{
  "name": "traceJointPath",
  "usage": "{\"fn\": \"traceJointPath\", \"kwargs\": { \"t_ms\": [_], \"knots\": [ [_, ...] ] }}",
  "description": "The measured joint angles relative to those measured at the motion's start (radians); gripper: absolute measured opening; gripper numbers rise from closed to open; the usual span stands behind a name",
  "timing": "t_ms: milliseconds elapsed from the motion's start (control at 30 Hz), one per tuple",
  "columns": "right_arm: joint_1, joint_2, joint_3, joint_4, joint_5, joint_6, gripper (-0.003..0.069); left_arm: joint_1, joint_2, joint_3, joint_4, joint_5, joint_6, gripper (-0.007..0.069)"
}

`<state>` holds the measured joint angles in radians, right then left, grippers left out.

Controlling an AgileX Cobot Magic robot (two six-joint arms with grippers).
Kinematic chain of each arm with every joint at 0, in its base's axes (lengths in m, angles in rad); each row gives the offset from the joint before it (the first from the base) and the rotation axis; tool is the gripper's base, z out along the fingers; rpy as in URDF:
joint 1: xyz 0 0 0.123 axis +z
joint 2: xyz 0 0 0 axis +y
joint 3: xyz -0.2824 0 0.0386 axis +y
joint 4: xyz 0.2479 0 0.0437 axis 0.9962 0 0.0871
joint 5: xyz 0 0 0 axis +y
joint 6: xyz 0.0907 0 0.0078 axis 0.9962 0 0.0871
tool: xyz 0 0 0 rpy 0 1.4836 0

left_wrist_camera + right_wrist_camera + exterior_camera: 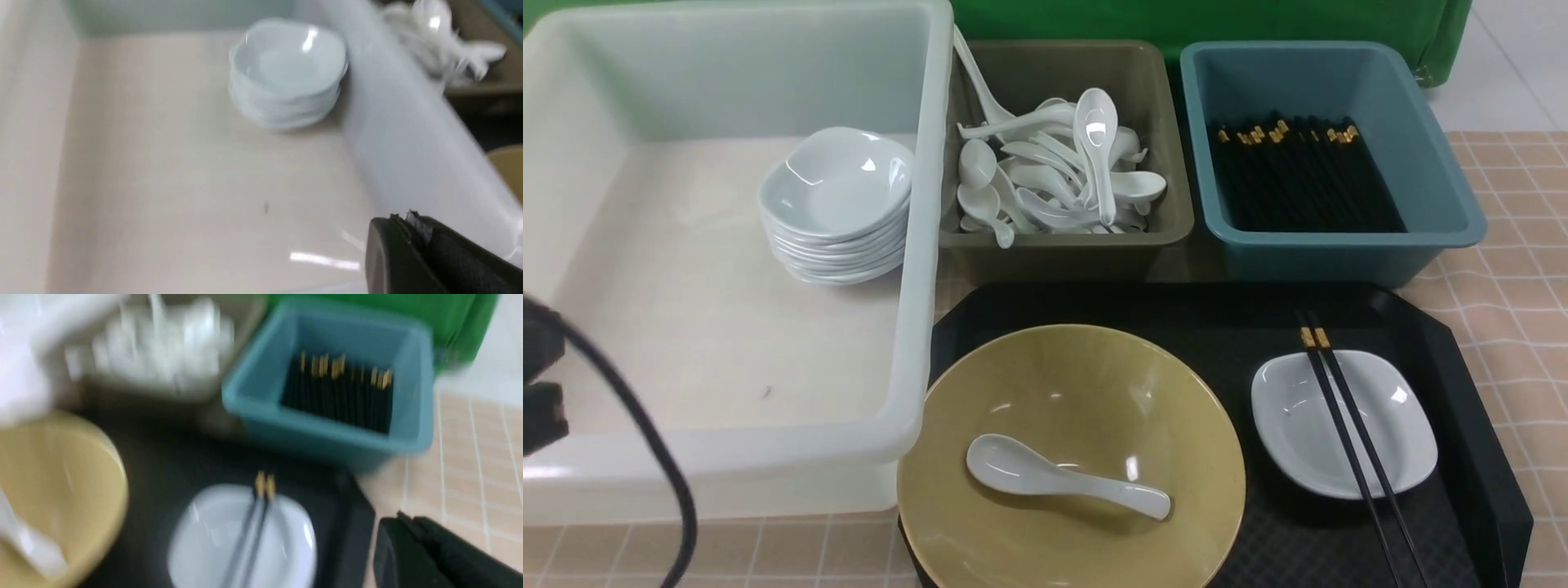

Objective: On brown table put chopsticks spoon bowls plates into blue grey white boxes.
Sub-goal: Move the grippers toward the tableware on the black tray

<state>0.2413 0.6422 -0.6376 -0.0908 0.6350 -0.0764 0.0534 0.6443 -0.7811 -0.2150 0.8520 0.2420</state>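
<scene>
A large olive-yellow bowl (1143, 392) sits on the black tray with a white spoon (1062, 478) lying inside it. To its right, a small white plate (1290, 416) has two black chopsticks (1347, 441) lying across it. The white tub (915, 245) holds a stack of white plates (837, 204). The olive-grey box (1160, 106) holds several spoons, and the teal-blue box (1437, 163) holds several chopsticks. My left gripper (402, 219) is shut and empty over the tub's floor. My right gripper (402, 519) is shut and empty, by the tray's right edge over the table cloth.
The black tray (1454, 351) lies in front of the two small boxes. The pinkish-tan grid cloth (1511, 286) shows to the right. A green backdrop (1176, 20) stands behind the boxes. Part of my left arm and its cable (645, 425) hang over the tub's near left corner.
</scene>
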Motion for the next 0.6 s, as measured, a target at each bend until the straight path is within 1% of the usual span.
{"fn": "traceJointPath", "kwargs": {
  "t_ms": [33, 100, 133, 233, 267, 300, 333, 367, 400, 467, 500, 533, 600],
  "knots": [
    [0.0, 0.092, -0.064, 0.0, 0.098, -0.035, 0.0041, -0.003, 0.093, -0.065, 0.031, 0.08, 0.003, 0.0001],
    [0.0, 0.195, -0.138, 0.0, 0.202, -0.053, 0.0041, -0.025, 0.18, -0.122, 0.053, 0.154, 0.021, 0.0001],
    [0.0, 0.26, -0.171, 0.002, 0.252, -0.054, 0.0041, -0.055, 0.226, -0.149, 0.056, 0.174, 0.037, 0.0001],
    [0.0, 0.36, -0.216, 0.031, 0.279, -0.053, 0.0041, -0.174, 0.305, -0.188, 0.034, 0.182, 0.109, 0.0001],
    [0.0, 0.372, -0.219, 0.039, 0.279, -0.053, 0.0041, -0.184, 0.31, -0.19, 0.031, 0.182, 0.114, 0.0001],
    [0.0, 0.412, -0.227, 0.069, 0.276, -0.053, 0.0044, -0.264, 0.343, -0.198, 0.0, 0.175, 0.144, 0.0001],
    [0.0, 0.417, -0.227, 0.069, 0.275, -0.053, 0.0044, -0.274, 0.347, -0.199, 0.0, 0.174, 0.144, 0.0001],
    [0.0, 0.467, -0.237, 0.098, 0.275, -0.057, 0.0057, -0.355, 0.383, -0.202, -0.037, 0.153, 0.162, 0.0001],
    [0.0, 0.497, -0.243, 0.106, 0.273, -0.059, 0.0071, -0.412, 0.413, -0.202, -0.053, 0.127, 0.165, 0.0001],
    [0.0, 0.551, -0.257, 0.118, 0.272, -0.059, 0.0114, -0.49, 0.463, -0.202, -0.063, 0.082, 0.17, 0.0001],
    [0.0, 0.581, -0.266, 0.124, 0.272, -0.059, 0.0148, -0.52, 0.486, -0.202, -0.064, 0.062, 0.172, 0.0001],
    [0.0, 0.587, -0.27, 0.127, 0.272, -0.059, 0.0162, -0.534, 0.498, -0.202, -0.064, 0.057, 0.172, 0.0001],
    [0.009, 0.657, -0.293, 0.134, 0.27, -0.059, 0.0255, -0.601, 0.567, -0.214, -0.064, 0.024, 0.178, 0.0001]
  ]
}}
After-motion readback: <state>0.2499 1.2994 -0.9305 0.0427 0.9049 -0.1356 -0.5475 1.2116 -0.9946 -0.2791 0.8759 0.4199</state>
